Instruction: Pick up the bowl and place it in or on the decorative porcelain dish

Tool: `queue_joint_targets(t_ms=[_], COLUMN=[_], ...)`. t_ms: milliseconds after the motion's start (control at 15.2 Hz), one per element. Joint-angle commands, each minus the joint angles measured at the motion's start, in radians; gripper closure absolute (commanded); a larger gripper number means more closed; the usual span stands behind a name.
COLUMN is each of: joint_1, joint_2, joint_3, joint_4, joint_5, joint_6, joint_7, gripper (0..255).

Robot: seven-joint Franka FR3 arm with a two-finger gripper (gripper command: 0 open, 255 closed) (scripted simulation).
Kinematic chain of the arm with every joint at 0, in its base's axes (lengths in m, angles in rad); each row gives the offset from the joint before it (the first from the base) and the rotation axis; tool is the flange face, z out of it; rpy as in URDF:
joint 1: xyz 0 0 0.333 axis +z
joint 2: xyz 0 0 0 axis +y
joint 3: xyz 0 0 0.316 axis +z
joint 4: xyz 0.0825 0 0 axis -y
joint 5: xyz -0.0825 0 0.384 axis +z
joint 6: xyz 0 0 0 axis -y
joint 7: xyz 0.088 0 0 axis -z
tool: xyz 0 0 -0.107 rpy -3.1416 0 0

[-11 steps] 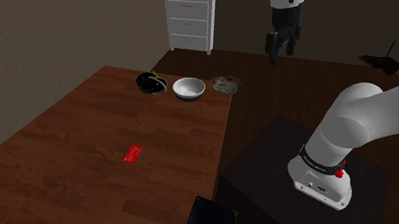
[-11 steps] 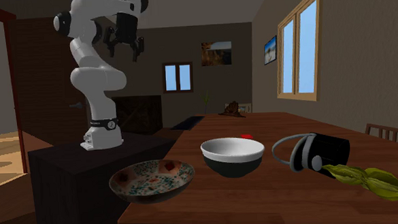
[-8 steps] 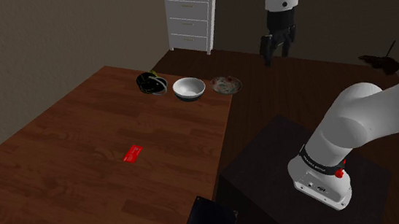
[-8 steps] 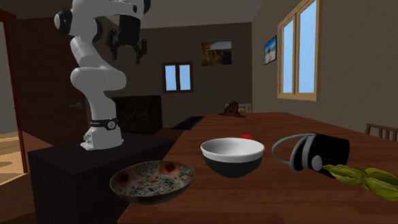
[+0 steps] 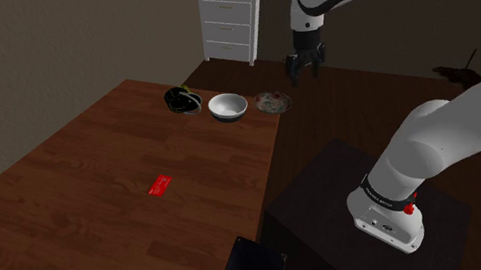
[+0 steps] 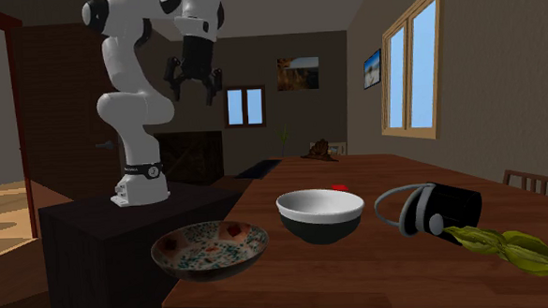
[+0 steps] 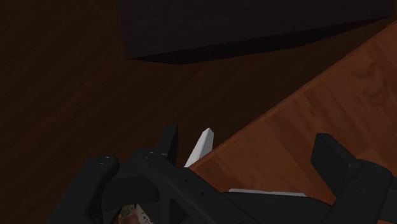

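Observation:
The bowl (image 5: 228,106) (image 6: 321,215), white inside and dark outside, stands upright near the table's far edge. Beside it, at the table's corner, sits the speckled decorative dish (image 5: 272,102) (image 6: 210,249). My black gripper (image 5: 306,67) (image 6: 195,81) hangs open and empty in the air, above and slightly beyond the dish, off the table's edge. In the wrist view the gripper (image 7: 249,149) has its fingers (image 7: 168,141) wide apart over the table's edge, with a patch of the dish (image 7: 130,213) low beside one finger.
A black mug-like object (image 5: 181,99) (image 6: 433,208) with green leaves (image 6: 510,246) lies on the bowl's other side. A small red item (image 5: 159,185) rests mid-table. A white drawer unit (image 5: 230,20) stands behind the wooden table (image 5: 102,193). My stand (image 5: 369,225) is at the shoulder view's lower right.
The gripper has swung toward the shoulder view's left and come lower, from well off the table to near the dish. The bowl and dish have not moved.

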Motion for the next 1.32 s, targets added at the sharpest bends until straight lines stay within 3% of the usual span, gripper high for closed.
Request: queue_joint_targets(t_ms=[0,660,1254], joint_1=[-0.001,-0.006,-0.017], joint_2=[0.074,0.450,0.792], joint_3=[-0.002,-0.011,-0.017], joint_4=[0.026,0.218,0.502], joint_5=[0.004,0.029,0.061], joint_6=[0.057,0.273,0.360], joint_7=[0.012,0.056,0.082], gripper=[0,0,0])
